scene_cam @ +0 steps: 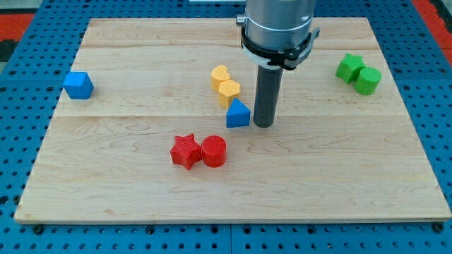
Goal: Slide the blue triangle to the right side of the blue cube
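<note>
The blue triangle (238,114) lies near the middle of the wooden board. My tip (263,125) stands just to its right, very close to or touching its right edge. The blue cube (78,85) sits far off at the view's left, near the board's left edge. The rod rises from the tip to the arm's grey housing (277,28) at the view's top.
A yellow heart (220,75) and a yellow hexagon (229,92) lie just above the blue triangle, touching it. A red star (186,151) and a red cylinder (214,151) lie below it. A green star (349,67) and a green cylinder (368,80) sit at the right.
</note>
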Tool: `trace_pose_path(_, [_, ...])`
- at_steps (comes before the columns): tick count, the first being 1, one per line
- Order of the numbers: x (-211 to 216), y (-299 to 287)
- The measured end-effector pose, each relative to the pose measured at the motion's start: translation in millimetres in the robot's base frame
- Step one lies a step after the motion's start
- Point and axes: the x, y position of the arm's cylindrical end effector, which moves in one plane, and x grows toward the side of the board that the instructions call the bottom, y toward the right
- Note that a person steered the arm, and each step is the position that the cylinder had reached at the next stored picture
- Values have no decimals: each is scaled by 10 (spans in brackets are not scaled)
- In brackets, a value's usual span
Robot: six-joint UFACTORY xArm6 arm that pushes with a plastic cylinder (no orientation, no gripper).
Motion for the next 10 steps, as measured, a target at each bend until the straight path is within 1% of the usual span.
trace_pose_path(1, [-30, -604])
trace_pose_path(2, [-136, -1432])
trace_pose_path(3, [-162, -1643])
trace_pose_path(5, [-160, -843])
trace_pose_path(6, [-307, -702])
trace_pose_path(7, [-568, -1046])
trace_pose_path(8, [-632, -1628])
trace_pose_path(9, [-519, -1559])
trace_pose_path(10, [-322, -1284])
